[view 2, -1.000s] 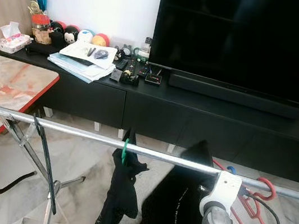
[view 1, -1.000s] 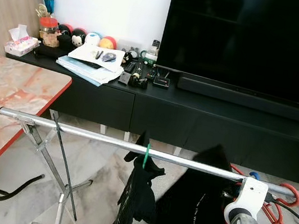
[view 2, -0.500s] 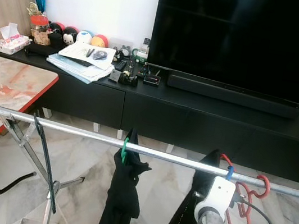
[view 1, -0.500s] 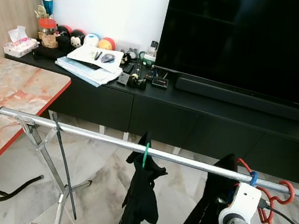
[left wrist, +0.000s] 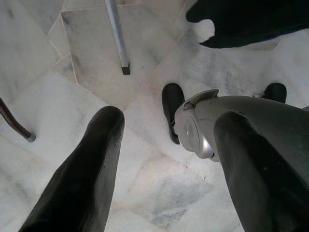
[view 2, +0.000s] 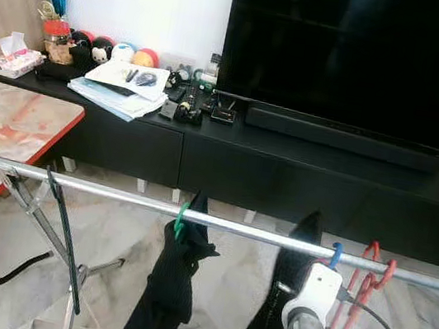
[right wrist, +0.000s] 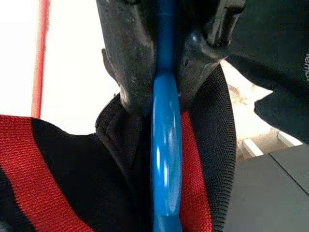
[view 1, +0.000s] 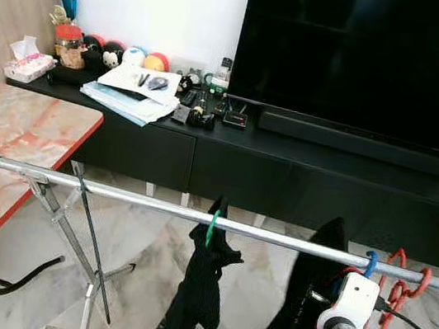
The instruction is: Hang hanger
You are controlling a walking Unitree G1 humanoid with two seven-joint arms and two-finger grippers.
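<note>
R gripper (right wrist: 166,72) is clamped on the blue hanger (right wrist: 164,145), garment on it. The hook sits over the rail (view 1: 155,202), directly above the gripper; rail axis runs L–R. L gripper (left wrist: 164,145) hangs spread over the floor; you work w/ R.

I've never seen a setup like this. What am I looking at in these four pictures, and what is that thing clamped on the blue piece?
A walking household robot took these. Two pictures come from cameras in its head, looking down at a metal clothes rail before a TV cabinet. The other two come from cameras on its wrists. The right end effector is shut on a blue hanger carrying a black and red garment, its hook over the rail. Another black garment hangs on a green hanger, with red hangers farther right. The left end effector hangs open above the floor.
</note>
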